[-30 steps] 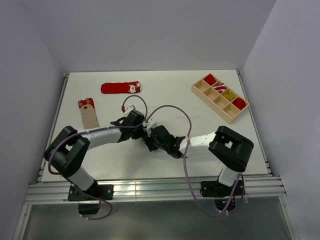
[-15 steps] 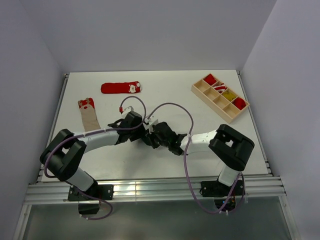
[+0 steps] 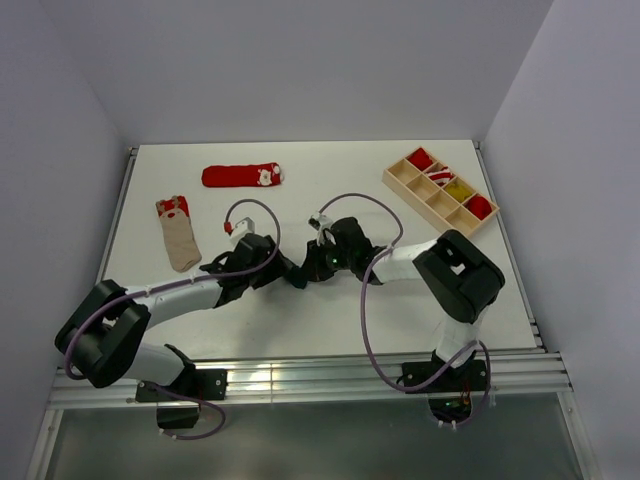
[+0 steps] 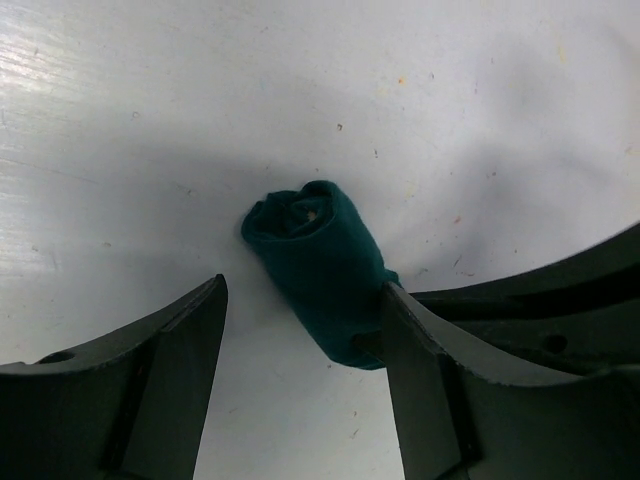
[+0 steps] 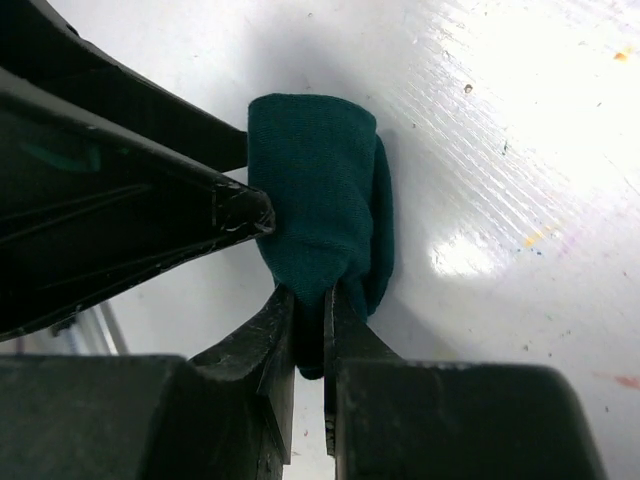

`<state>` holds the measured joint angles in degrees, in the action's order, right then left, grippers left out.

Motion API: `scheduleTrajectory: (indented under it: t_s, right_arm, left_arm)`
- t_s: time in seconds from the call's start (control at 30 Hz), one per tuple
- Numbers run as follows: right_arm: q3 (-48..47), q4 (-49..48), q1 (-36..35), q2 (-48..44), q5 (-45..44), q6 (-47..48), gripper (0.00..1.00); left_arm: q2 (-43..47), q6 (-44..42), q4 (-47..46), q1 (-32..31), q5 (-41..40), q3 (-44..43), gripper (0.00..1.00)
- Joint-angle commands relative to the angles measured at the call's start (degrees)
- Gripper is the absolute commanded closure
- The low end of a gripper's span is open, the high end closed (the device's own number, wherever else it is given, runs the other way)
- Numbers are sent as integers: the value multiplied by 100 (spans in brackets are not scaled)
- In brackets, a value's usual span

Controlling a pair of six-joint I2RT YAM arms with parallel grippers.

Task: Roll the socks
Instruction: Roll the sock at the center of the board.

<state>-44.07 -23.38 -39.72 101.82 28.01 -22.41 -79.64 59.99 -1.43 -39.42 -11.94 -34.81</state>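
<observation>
Dark green knit is all that the right gripper [image 5: 310, 300] holds: its fingers are pressed nearly together, pinching one end of the dark green sock [image 4: 320, 270], which is wound into a short, fat roll. The left gripper [image 4: 300, 300] stands spread wide around the same roll. One finger [image 4: 450, 380] touches the roll's side; the other [image 4: 170, 380] stands apart from it, with bare surface showing in the gap. In the right wrist view, the tip of the touching finger rests against the cloth just above the pinch. The roll lies on the white table [image 3: 330, 310], about mid-table, where the two arms meet.

Farther out, a beige sock [image 3: 178, 233] with a red cuff lies flat near the left edge, and a red sock [image 3: 243, 176] lies flat toward the far edge, both well apart from the grippers. A wooden tray [image 3: 424, 213] with compartments sits angled at the far right. Bare white surface runs from the grippers to the near rail and back toward the red sock.
</observation>
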Motion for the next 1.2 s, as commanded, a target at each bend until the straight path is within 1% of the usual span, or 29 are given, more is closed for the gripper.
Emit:
scheduleTrajectory:
  t_s: [0.0,0.23,0.37,0.57,0.7,0.93,1.1,1.17]
  right_arm:
    - [-127,386,158,391,811,-360,100]
    - [-189,237,281,690,1154,-624,100]
    - [-207,211,360,787,1251,-764,100]
    - [-242,202,413,927,1312,-826,100]
    - [-295,237,413,1033,1391,-870,100]
    - [-365,360,483,1208,1470,-1054,100]
    - [-418,342,571,1454,1690,-1265,100]
    - [-435,369,606,1490,1673,-1336,100]
  left_arm:
    - [36,145,-480,40,-133,70,33]
    - [-289,338,-902,66,-132,202,33]
    - [-412,435,-850,83,-194,185,33]
    - [-368,637,-911,92,-300,404,33]
    - [-544,690,-877,101,-317,361,33]
    - [-957,725,-841,110,-282,308,37]
    - [-1150,734,-780,110,-186,281,39]
    - [-1186,716,-719,110,-177,247,42]
